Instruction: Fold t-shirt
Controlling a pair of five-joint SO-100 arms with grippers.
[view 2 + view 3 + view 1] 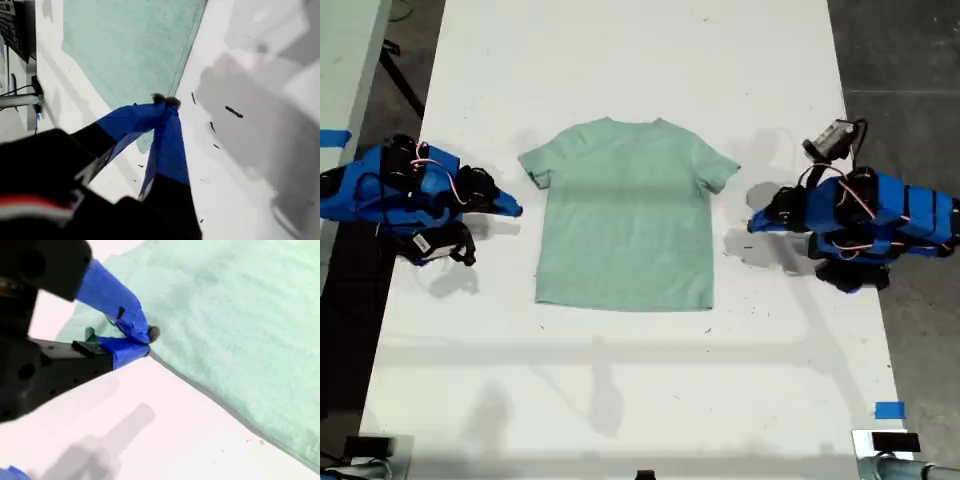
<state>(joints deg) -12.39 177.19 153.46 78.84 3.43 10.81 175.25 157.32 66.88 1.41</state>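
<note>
None of the folding is done yet, as far as these views show: the mint-green t-shirt [625, 215] lies flat and fully spread at the middle of the white surface [620, 60]. Its neck points to the top of the exterior view, its hem [625, 303] to the bottom, and both short sleeves [538, 170] are spread out to the sides. No edge is turned over and no sleeve is tucked in. The cloth looks smooth apart from faint creases. My first pincer [165, 101] sits with its blue jaws drawn together to a point and nothing between them. It is poised just off the shirt's side edge, which I judge to be the one on the exterior view's right, where black specks mark the surface. My second pincer [147, 337] is likewise narrowed to its tips and empty, as far as I can tell. It is close by a sleeve corner, and I take it for the arm on the exterior view's left. In the exterior view both arms sit beside the shirt, near it but apart from the cloth. So every step remains: taking hold of an edge, bringing the sleeves or sides inward, then doubling the shirt over.
</note>
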